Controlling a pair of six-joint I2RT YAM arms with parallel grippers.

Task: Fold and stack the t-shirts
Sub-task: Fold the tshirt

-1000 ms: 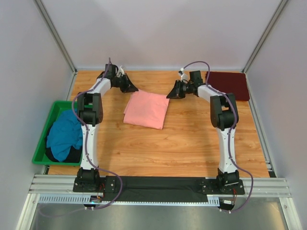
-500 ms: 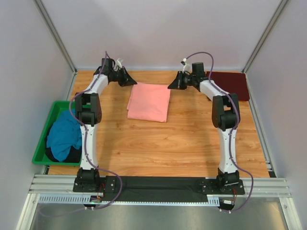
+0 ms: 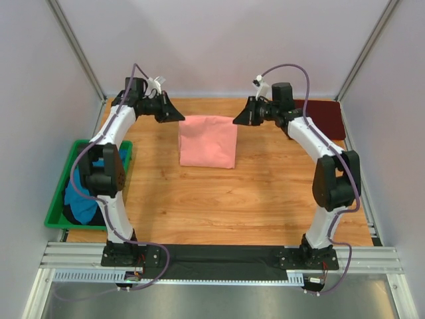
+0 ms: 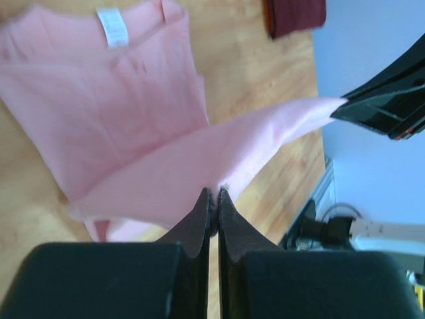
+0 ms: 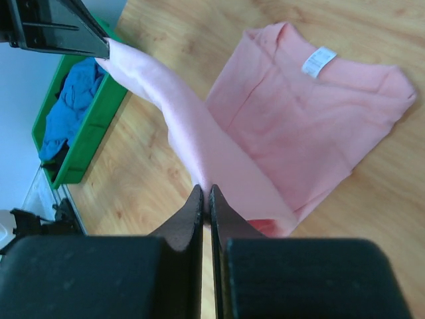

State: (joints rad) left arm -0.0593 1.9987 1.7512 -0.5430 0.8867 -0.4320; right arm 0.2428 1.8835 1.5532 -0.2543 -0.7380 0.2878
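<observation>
The pink shirt (image 3: 208, 141) lies on the wooden counter (image 3: 265, 193), in the middle and toward the far wall. From above it looks folded to a rectangle. Its far edge is raised from the wood and stretched between the two arms. The left fingers (image 3: 172, 115) hold the left end of this edge, and the right fingers (image 3: 240, 120) hold the right end.

In the left wrist view the left fingers (image 4: 196, 222) are pressed nearly together, with only a thin fold of pink cloth between them. From there the raised edge runs as a tight band to the right fingers (image 4: 375, 107), which pinch its other corner. Under the band the rest of the shirt lies flat, and the white neck label (image 4: 111, 26) faces up on this flat part.

The right wrist view shows the same from the other side. The right fingers (image 5: 190, 219) are narrow and clamp the cloth, and the band goes up to the left fingers (image 5: 56, 30).

The maroon shirt (image 3: 329, 113) lies folded flat in the far right corner of the counter, well apart from the pink one and partly hidden by the right arm. The teal shirt (image 3: 78, 191) is crumpled inside the green bin (image 3: 56, 199) at the left edge of the counter, with the left arm passing in front of it.
</observation>
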